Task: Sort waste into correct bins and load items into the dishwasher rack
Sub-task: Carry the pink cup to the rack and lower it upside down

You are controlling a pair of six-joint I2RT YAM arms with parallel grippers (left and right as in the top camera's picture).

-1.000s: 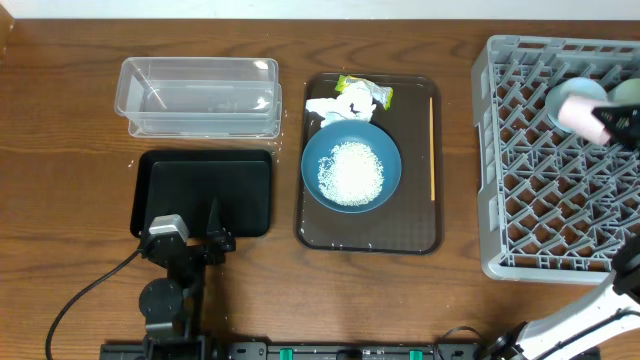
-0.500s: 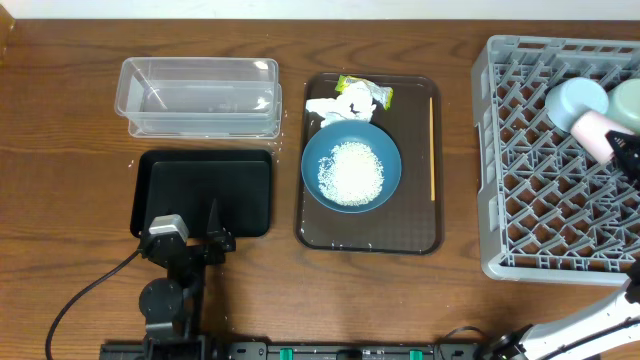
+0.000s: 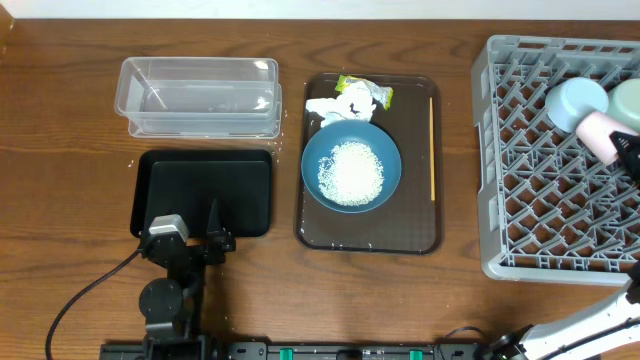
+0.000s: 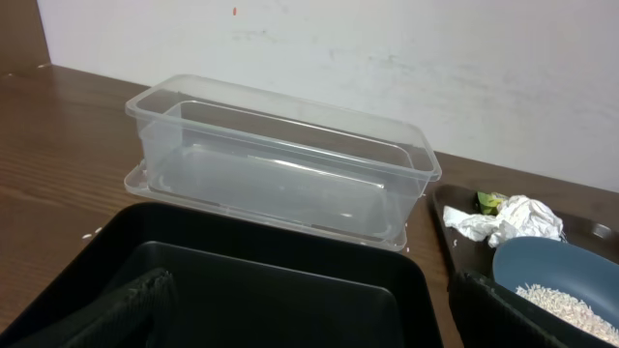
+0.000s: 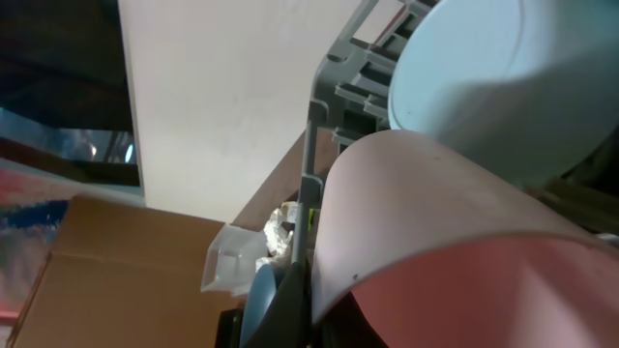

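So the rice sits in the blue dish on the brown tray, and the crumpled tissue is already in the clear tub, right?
Not quite. The rice does sit in the blue dish on the brown tray, but the crumpled tissue lies on that tray too, beside the dish. The clear tub holds nothing, as the overhead view shows.

Looks like a lab test bench; wooden worktop (image 3: 60, 200) against a bare white wall (image 4: 387, 58); black mounting rail (image 3: 200, 351) along its near edge; cardboard box (image 5: 116, 280) beyond.
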